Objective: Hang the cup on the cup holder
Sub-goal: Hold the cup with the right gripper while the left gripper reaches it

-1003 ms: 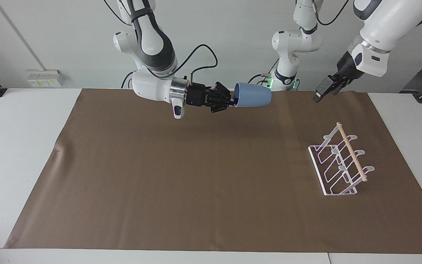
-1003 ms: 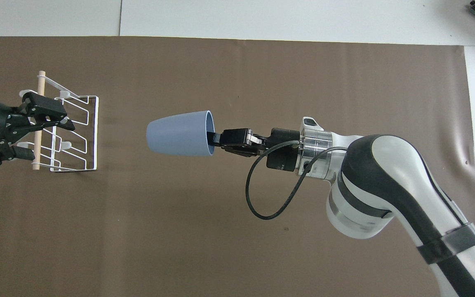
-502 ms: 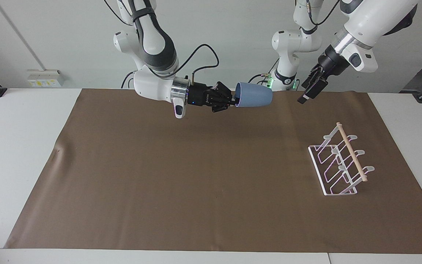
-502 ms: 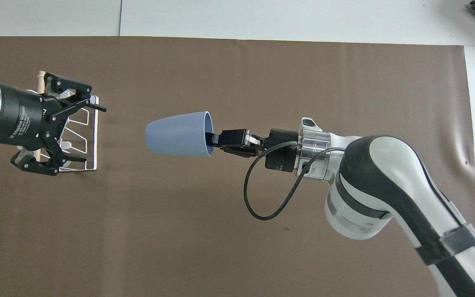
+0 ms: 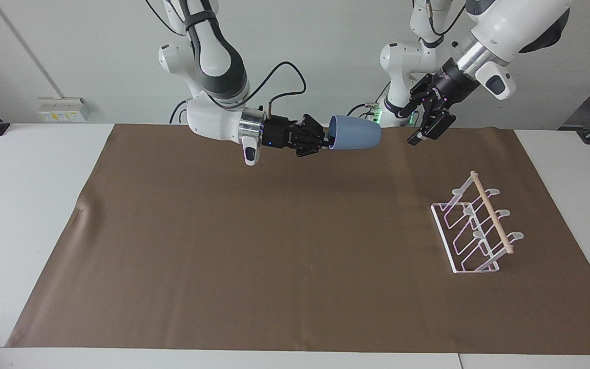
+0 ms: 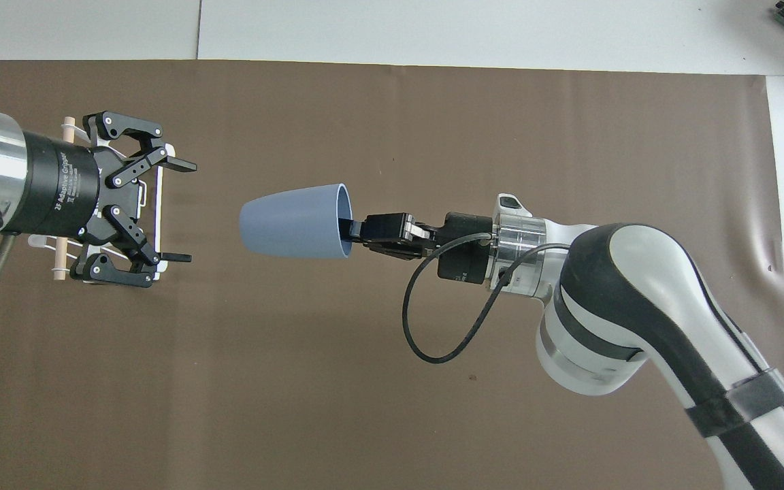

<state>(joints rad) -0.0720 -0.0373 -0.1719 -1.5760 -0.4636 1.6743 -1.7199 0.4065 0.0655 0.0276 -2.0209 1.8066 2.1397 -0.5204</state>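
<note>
Cup (image 5: pixel 355 132) held sideways, airborne, over the mat (image 5: pixel 274 246).
Your right gripper (image 5: pixel 325 139) pinches its rim; left gripper (image 6: pixel 181 211), spread wide, sits at the cup's 9 o'clock overhead, over the cup holder (image 5: pixel 477 228).

cup (image 5: pixel 355 132): light-blue handleless tumbler, lying sideways in the air, gripped at its rim, rounded base pointing toward the left arm's end, over the middle of the mat.
cup holder (image 5: pixel 474 230): white wire rack, wooden rod on top, upright on the mat near the left arm's end.
</note>
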